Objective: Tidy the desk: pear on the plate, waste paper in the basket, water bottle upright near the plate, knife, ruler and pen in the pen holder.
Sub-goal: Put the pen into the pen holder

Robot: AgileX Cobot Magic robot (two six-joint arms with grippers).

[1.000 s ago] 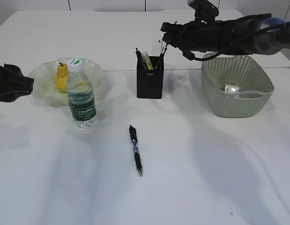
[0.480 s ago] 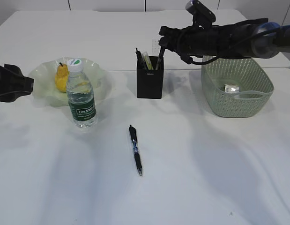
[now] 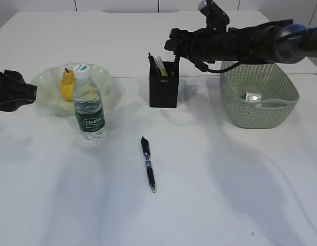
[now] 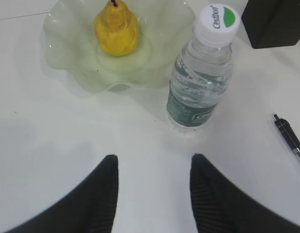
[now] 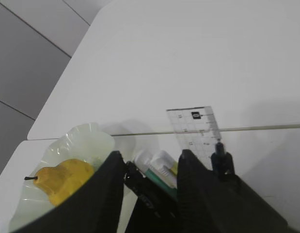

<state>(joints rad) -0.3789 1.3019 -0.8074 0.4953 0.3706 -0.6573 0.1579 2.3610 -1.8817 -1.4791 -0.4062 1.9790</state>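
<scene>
The right gripper [image 5: 147, 194] is seen above the black square pen holder [image 3: 163, 84], its dark fingers [image 5: 101, 204] parted with nothing clamped between them. Just below and between the fingers, green and white items stand in the holder, and a clear plastic ruler [image 5: 194, 130] rises upright just beyond the fingertips, free of them. A black pen with a clear barrel [image 3: 148, 164] lies flat on the white table [image 3: 225, 179], well apart from this gripper and nearer the camera.

The left gripper [image 4: 153, 194] is held open and empty well above the table. Ahead of its fingertips, a clear water bottle with a white cap [image 4: 203, 73] stands upright, just beside a pale green wavy-edged plate [image 4: 67, 53] on which a yellow pear [image 4: 116, 29] rests. A pale green woven basket [image 3: 260, 92] containing a scrap of crumpled paper [image 3: 253, 96] sits under the right arm.
</scene>
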